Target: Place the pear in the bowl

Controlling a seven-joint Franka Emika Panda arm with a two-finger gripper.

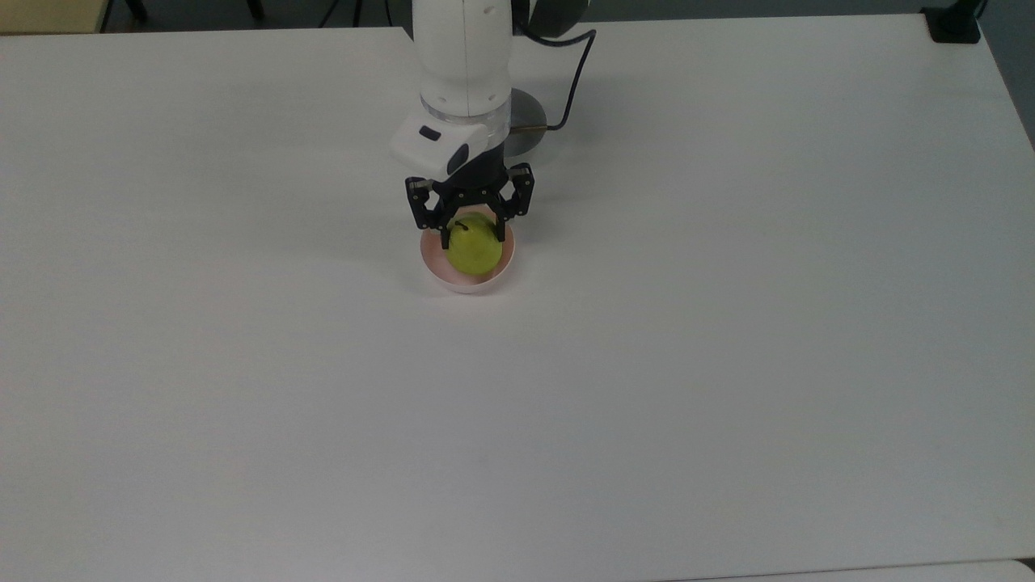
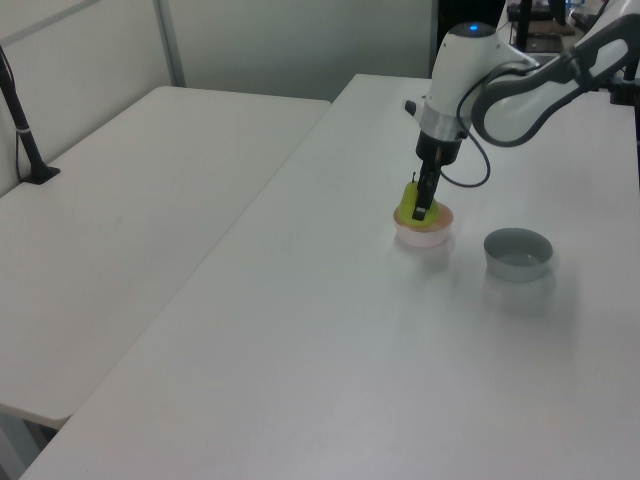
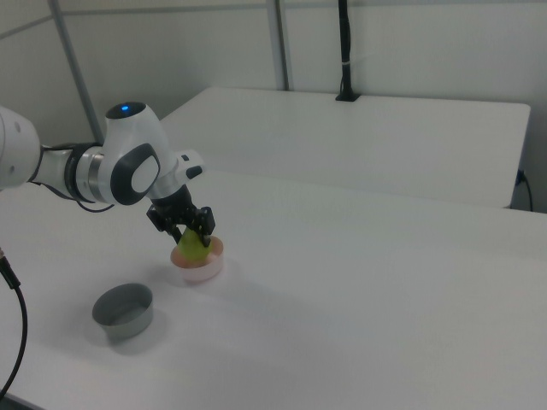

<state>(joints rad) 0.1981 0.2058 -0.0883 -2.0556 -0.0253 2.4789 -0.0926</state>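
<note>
The yellow-green pear (image 1: 475, 250) (image 2: 409, 205) (image 3: 192, 248) sits low inside the pale pink bowl (image 1: 449, 277) (image 2: 423, 237) (image 3: 202, 272) near the middle of the white table. My gripper (image 1: 472, 236) (image 2: 420, 208) (image 3: 196, 240) comes down from above and is shut on the pear, one black finger on each side of it. The pear's dark stem points up between the fingers. Whether the pear rests on the bowl's floor is hidden by the bowl's wall.
A grey bowl (image 2: 517, 253) (image 3: 124, 311) stands close beside the pink one, partly hidden behind my arm in the top view (image 1: 530, 129). A second white table (image 2: 130, 210) adjoins on the left view's left. A black post (image 2: 22, 130) is clamped there.
</note>
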